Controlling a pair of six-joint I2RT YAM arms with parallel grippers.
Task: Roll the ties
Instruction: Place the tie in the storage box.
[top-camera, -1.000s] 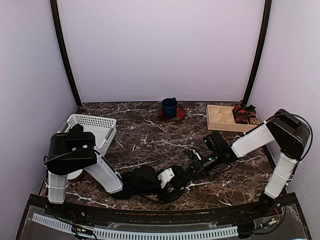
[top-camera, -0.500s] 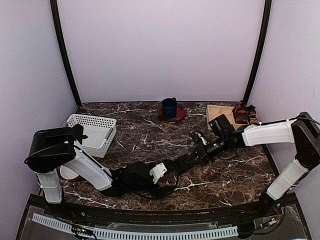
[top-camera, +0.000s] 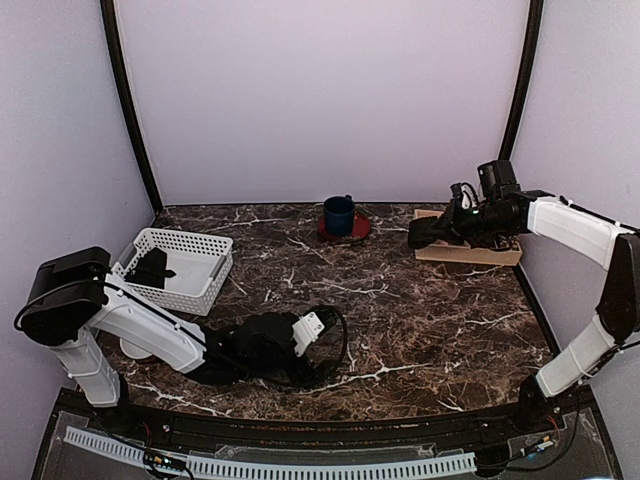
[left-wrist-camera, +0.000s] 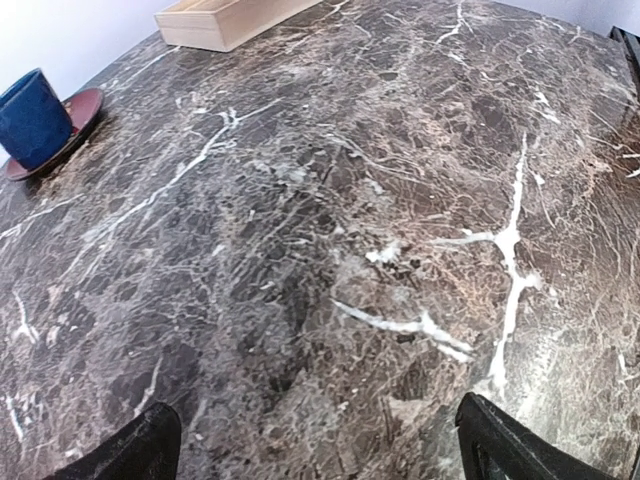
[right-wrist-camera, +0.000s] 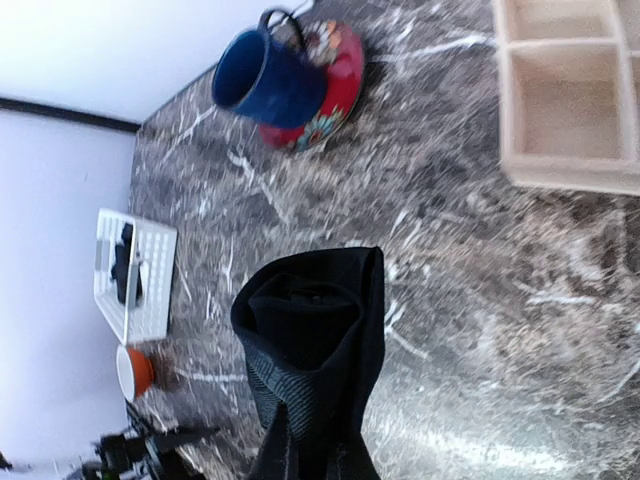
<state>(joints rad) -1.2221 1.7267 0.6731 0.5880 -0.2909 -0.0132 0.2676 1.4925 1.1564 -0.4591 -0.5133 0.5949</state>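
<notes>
Tie, rolled up, is pinched in the right gripper, seemingly above the table in front of the wooden tray. The left gripper gapes wide, holding nothing.

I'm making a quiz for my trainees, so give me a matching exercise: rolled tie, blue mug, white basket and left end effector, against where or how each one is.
1 rolled tie
2 blue mug
3 white basket
4 left end effector

A open, empty
B on the red saucer
C gripped by the right end effector
D holds another black tie

Pairs: 1-C, 2-B, 3-D, 4-A
</notes>
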